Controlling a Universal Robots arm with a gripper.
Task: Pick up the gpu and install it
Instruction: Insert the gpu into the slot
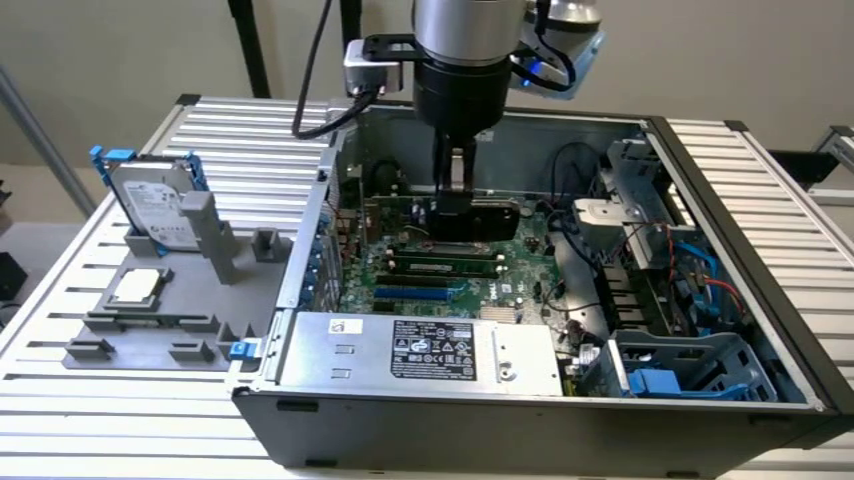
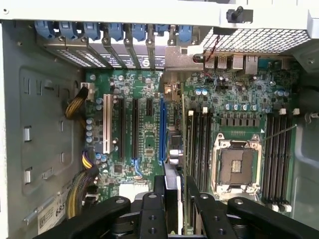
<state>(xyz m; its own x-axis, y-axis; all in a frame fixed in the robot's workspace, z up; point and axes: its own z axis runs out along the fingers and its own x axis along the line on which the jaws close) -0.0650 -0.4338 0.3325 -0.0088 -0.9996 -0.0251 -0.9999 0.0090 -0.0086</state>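
End effector (image 1: 455, 192) gripping gpu (image 2: 172, 199) on edge, low inside the case (image 1: 747, 250). Card's long axis runs parallel to the blue slot (image 2: 162, 129) beneath, nearly aligned; seating unclear.

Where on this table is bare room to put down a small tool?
Bare table slats lie between the grey fixture and the near edge, and beside the case on the exterior view's right. Inside the case it is crowded: gpu, cables.
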